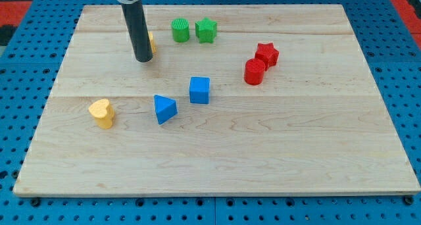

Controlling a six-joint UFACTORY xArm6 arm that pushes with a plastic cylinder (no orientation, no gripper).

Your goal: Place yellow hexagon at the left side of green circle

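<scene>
Tip (143, 59) against mostly hidden yellow hexagon (151, 42), left of green circle (180, 30); orientation unreadable; no fingers.

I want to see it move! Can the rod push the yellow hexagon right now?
Probably yes. My tip sits right against the yellow hexagon, mostly hiding it, and bare wood lies between it and the green circle.

No text, label, brand, number or sign readable anywhere. Nothing printed on the wooden board (217, 152), only plain wood grain. Also nothing written on the coloured blocks, on the dark rod (137, 27), or on the blue perforated table (401, 47) around the board.
</scene>
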